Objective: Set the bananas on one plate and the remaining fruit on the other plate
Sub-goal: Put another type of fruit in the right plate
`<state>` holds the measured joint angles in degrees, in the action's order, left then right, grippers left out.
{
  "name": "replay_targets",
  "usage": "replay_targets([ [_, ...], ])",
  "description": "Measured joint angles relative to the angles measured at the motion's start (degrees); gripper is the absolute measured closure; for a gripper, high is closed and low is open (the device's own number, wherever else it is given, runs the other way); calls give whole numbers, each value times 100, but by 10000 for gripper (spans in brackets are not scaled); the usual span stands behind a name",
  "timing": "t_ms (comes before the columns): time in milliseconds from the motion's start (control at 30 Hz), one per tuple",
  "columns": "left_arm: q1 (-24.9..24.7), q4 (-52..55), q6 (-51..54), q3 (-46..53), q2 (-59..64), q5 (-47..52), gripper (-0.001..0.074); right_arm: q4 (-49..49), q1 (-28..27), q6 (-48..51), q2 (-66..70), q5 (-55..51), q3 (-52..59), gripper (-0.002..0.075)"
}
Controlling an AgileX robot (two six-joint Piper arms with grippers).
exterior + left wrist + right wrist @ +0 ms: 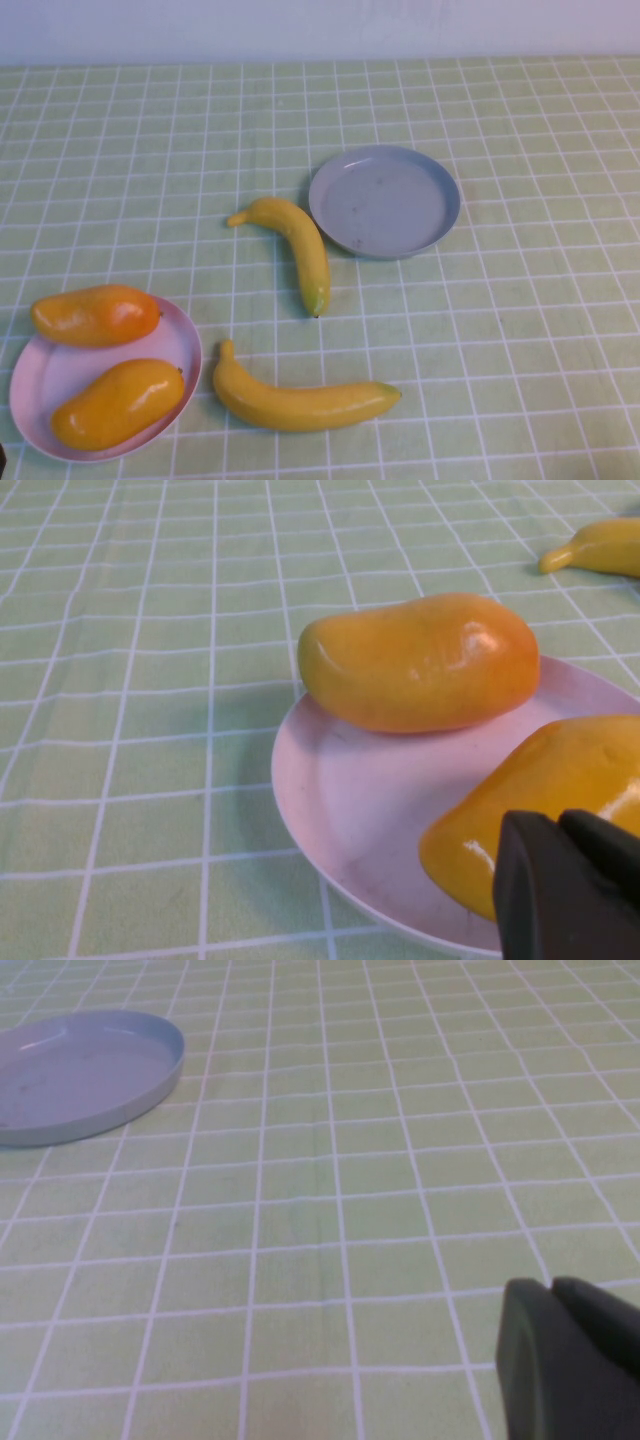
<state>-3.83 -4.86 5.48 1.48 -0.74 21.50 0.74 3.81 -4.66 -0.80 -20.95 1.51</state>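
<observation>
Two mangoes are already sorted onto the pink plate; one banana lies beside the empty grey-blue plate, the other beside the pink plate. Left tool and right tool are parked near the tabletop; their state cannot be told.

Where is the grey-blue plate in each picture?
High view: the grey-blue plate sits right of centre, empty, just right of a banana.
Left wrist view: not in it; it shows the pink plate with two mangoes, left gripper at the edge.
Right wrist view: it lies at the far edge, right gripper low in the corner.
Shared landmark: the green checked tablecloth.
</observation>
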Motion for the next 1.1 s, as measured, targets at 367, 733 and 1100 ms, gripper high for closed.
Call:
replay_targets([
  [367, 0, 2, 0, 0, 0, 0, 736, 2325, 0, 0, 0, 1399, 0, 742],
  [733, 0, 2, 0, 0, 0, 0, 736, 3024, 0, 0, 431, 271, -949, 742],
  [1100, 0, 2, 0, 0, 0, 0, 737, 2433, 0, 1321, 3558, -2290, -3288, 741],
])
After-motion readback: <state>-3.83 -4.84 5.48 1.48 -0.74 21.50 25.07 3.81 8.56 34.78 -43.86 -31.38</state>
